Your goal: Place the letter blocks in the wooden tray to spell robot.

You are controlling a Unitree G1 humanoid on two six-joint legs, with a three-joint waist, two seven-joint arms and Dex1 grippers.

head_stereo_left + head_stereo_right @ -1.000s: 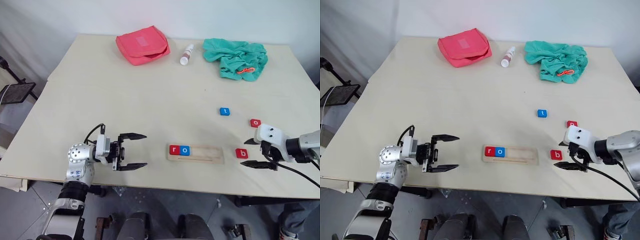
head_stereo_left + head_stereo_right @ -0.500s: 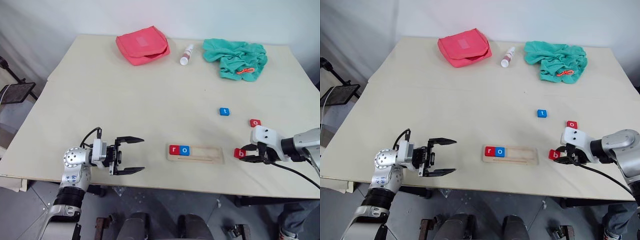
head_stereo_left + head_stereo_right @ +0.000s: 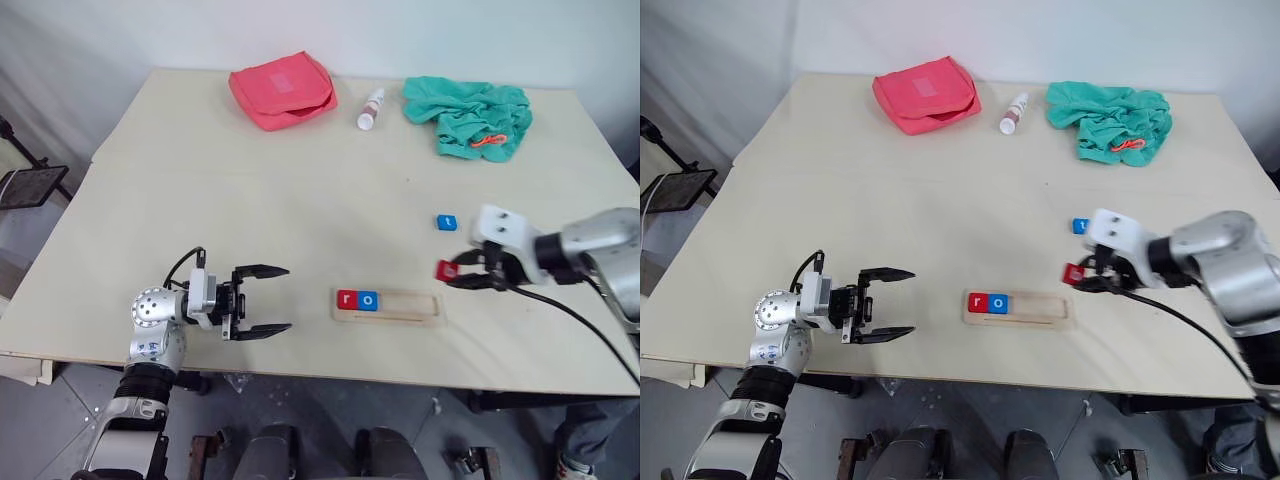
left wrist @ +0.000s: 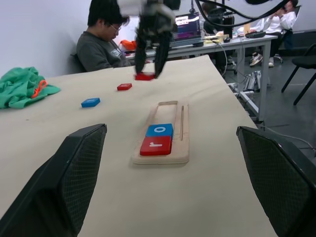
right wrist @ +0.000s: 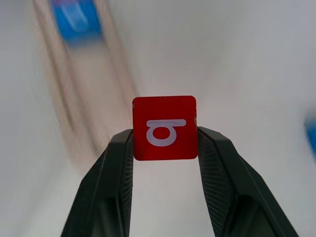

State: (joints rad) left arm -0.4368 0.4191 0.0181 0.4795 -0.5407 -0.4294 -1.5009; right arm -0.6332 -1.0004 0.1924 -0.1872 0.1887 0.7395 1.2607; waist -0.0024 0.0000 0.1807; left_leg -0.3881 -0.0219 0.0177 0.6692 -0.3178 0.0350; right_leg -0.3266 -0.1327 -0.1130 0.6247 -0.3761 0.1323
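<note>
the right pincer (image 3: 462, 277) grips the red b block (image 5: 164, 127) between its two fingers, lifted off the bench (image 3: 250, 200) just past the right end of the wooden tray (image 3: 420, 306). the tray holds the red r block (image 3: 347, 299) and blue o block (image 3: 368, 300) side by side at its left end. the blue t block (image 3: 447, 222) lies on the bench beyond the tray, and the left pincer (image 3: 262, 300) hangs wide and empty, well to the tray's left.

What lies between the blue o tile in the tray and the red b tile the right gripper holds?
Only the wooden tray's empty groove, then bare table, seen from the left eye.
</note>
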